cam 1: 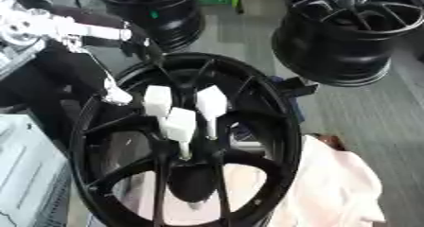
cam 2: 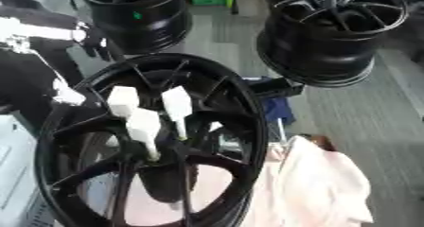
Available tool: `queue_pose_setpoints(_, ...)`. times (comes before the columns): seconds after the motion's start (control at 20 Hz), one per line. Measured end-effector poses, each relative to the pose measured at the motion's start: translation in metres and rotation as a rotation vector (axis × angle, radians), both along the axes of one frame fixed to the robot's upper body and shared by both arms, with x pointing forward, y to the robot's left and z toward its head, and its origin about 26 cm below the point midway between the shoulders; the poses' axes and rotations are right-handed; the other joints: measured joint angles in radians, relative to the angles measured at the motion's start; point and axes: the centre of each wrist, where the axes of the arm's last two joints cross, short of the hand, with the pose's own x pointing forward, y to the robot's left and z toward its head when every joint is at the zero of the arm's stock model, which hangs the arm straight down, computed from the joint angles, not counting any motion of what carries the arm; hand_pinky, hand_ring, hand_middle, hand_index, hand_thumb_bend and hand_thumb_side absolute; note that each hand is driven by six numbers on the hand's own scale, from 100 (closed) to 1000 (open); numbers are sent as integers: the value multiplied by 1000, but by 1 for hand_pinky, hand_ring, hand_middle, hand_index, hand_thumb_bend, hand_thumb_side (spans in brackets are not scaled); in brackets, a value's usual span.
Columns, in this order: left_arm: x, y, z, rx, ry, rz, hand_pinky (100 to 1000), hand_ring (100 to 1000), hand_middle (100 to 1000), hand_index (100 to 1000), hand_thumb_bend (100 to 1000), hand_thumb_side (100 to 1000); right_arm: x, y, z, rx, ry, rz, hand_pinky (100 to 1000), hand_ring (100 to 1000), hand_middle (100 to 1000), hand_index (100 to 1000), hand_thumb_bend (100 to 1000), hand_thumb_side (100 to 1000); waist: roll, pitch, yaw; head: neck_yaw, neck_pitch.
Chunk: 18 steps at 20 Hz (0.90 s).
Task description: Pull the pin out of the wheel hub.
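A large black wheel hub (cam 1: 273, 126) stands tilted in the foreground. Three white block-headed pins sit in its centre: one at the left (cam 1: 157, 100), one at the right (cam 1: 211, 103) and one lower in front (cam 1: 181, 124), each with a thin shaft running down into the hub. A silver fingertip of my left hand shows against the left side of the rim. My left arm comes in from the upper left, silver and black, and my left hand (cam 1: 139, 45) hangs dark just above the rim's top left edge, apart from the pins. My right hand is out of sight.
Two more black wheels stand behind, one at the top middle (cam 1: 162, 11) and one at the top right (cam 1: 352, 32). A pale pink cloth (cam 1: 331, 183) lies under the hub at the lower right. A light grey box (cam 1: 29, 174) fills the lower left.
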Motion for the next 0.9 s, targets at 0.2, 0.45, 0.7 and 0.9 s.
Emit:
queue_pose_setpoints(0.2, 5, 3, -6, 2, 11, 7, 848, 856, 815, 920, 408, 340, 1, 1, 0, 3, -3, 5, 709, 713, 743, 763, 100, 790, -2, 6, -4, 0, -7)
queue_pose_setpoints(0.45, 9, 2, -10, -14, 28, 12, 843, 848, 805, 932, 407, 354, 2, 2, 0, 9, -9, 8, 709, 714, 743, 763, 100, 792, -3, 14, -7, 0, -9)
queue_pose_setpoints(0.7, 12, 4, -15, -28, 53, 19, 839, 840, 794, 937, 404, 365, 2, 3, 0, 15, -8, 9, 709, 714, 743, 763, 100, 795, -2, 20, -11, 1, -17)
queue_pose_setpoints(0.9, 14, 3, -18, -36, 60, 26, 839, 841, 796, 934, 416, 363, 2, 4, -1, 22, -7, 12, 709, 714, 743, 763, 100, 797, -2, 25, -13, 1, -18)
